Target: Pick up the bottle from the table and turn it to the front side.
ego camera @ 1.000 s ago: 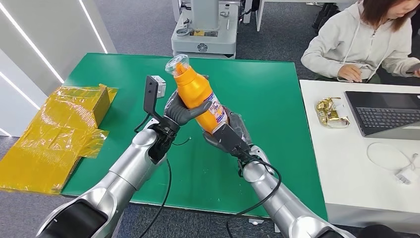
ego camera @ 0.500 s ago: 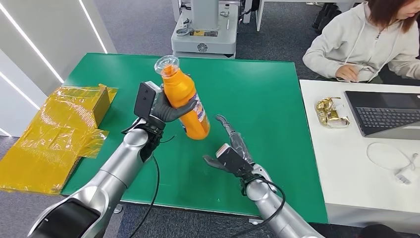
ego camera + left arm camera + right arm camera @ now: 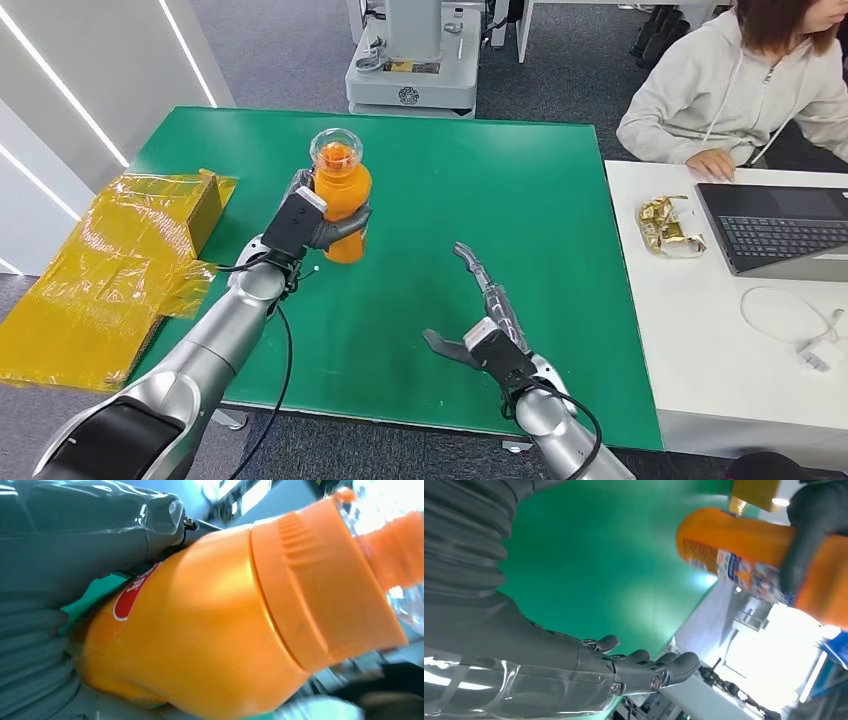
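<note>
Orange plastic fills most of what we see up close: the bottle stands nearly upright in our left hand, toward the far left part of the green bench. Our fingers wrap its lower body from the side, and the wrist camera block covers the part of the hand nearest us, while the bottle's base hangs well above the bench. A clear cap tops the bottle, seen almost end-on in the head view. In the left wrist view the bottle is blurred, its cap end runs off the picture edge, and only a slice of a red label mark shows beside the grey thumb.

Our right hand holds nothing, fingers stretched out and spread above the near middle of the bench, well apart from the bottle. In the right wrist view the fingers lie extended, and the bottle shows its printed label, partly hidden by a dark finger of the left hand; the print is too small to read.

A yellow wrapped box sits on the left end of the bench.
</note>
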Tool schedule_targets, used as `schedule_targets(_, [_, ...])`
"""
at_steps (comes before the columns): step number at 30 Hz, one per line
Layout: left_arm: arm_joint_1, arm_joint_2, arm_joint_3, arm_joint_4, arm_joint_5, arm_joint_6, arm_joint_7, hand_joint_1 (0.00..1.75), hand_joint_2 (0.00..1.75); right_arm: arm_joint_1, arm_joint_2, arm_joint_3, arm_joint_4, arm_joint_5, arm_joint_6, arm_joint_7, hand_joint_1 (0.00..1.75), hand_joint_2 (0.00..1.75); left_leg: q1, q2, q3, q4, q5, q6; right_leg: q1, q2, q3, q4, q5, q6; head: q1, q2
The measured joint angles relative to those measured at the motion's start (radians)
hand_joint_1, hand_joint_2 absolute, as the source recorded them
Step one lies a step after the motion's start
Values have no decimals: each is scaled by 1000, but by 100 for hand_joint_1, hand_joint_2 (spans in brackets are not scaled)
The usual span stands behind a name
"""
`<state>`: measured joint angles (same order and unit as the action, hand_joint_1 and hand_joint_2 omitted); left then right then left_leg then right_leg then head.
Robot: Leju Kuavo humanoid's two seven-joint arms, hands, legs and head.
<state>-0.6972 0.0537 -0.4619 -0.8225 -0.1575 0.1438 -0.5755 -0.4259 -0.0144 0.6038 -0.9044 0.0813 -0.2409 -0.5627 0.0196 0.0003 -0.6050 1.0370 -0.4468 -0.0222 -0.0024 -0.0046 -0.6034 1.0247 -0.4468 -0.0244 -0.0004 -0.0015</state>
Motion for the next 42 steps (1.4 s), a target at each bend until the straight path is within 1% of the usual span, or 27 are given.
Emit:
schedule_targets(3, [0,35,-15,5,-151,110,10,175,175,56,-35,-26,-99,-21,-22,-1,0,175,0,0,0,0,0,0,0,0,0,0,0,0,0,0])
schedule_targets(6, [7,76,-25,9,-279,195,31,175,175,128,-71,-65,-211,-32,-35,4,0,175,0,1,0,0,0,0,0,1,0,0,0,0,0,0])
schedule_targets(8, [13,98,-32,11,-328,229,40,175,175,166,-87,-88,-267,-34,-39,6,0,175,0,1,0,0,0,0,0,1,-1,0,0,0,0,0])
schedule_targets(10, [18,113,-35,12,-344,241,43,175,175,189,-96,-103,-306,-33,-39,7,0,175,0,1,-1,0,0,0,0,1,-1,0,0,0,0,0])
schedule_targets(13, [22,124,-41,14,-388,265,61,175,175,212,-102,-118,-346,-27,-41,8,0,175,0,1,-1,0,0,0,0,1,-1,0,0,0,0,0])
schedule_targets(16, [26,130,-49,20,-481,318,98,175,175,241,-102,-135,-381,-11,-51,7,0,175,0,1,-1,0,0,0,0,1,-1,0,0,0,0,0])
schedule_targets(18, [28,136,-60,26,-575,368,145,175,175,263,-102,-146,-406,-1,-59,6,0,175,0,1,-1,0,0,0,0,1,-1,0,0,0,0,0])
schedule_targets(19, [29,140,-69,31,-645,399,185,175,175,272,-102,-152,-418,3,-61,6,0,175,0,1,-1,0,0,0,0,1,-1,0,0,0,0,0])
schedule_targets(22, [29,151,-108,46,-906,484,351,175,175,289,-102,-164,-442,9,-65,6,0,175,0,1,-1,0,0,0,0,1,-1,0,0,0,0,0])
schedule_targets(24, [29,155,-135,53,-1041,506,439,175,175,292,-102,-169,-449,9,-67,6,0,175,0,1,-1,0,0,0,0,1,-1,0,0,0,0,0])
schedule_targets(27, [33,158,-160,49,-1193,503,525,175,175,292,-102,-172,-454,7,-68,5,0,175,0,1,-1,0,0,0,0,1,-1,0,0,0,0,0])
schedule_targets(30, [34,160,-176,36,-1329,469,601,175,175,295,-102,-178,-465,6,-70,6,0,175,0,1,-1,0,0,0,0,1,-1,0,0,0,0,0])
schedule_targets(33, [29,163,-210,33,-1349,423,682,175,175,311,-102,-193,-489,20,-76,14,0,175,0,1,-1,0,0,0,0,1,-1,0,0,0,0,0])
schedule_targets(36, [17,171,-268,33,-1350,385,757,175,175,341,-102,-212,-520,35,-83,24,0,175,0,1,-1,0,0,0,0,1,-1,0,0,0,0,0])
schedule_targets(38, [12,176,-294,33,-1350,359,778,175,175,361,-102,-225,-537,41,-86,27,0,175,0,1,-1,0,0,0,0,1,-1,0,0,0,0,0])
schedule_targets(42, [14,202,-308,21,-1350,306,795,175,175,405,-101,-257,-574,45,-74,31,0,175,0,1,-1,-1,0,0,0,2,-2,0,0,0,0,0])
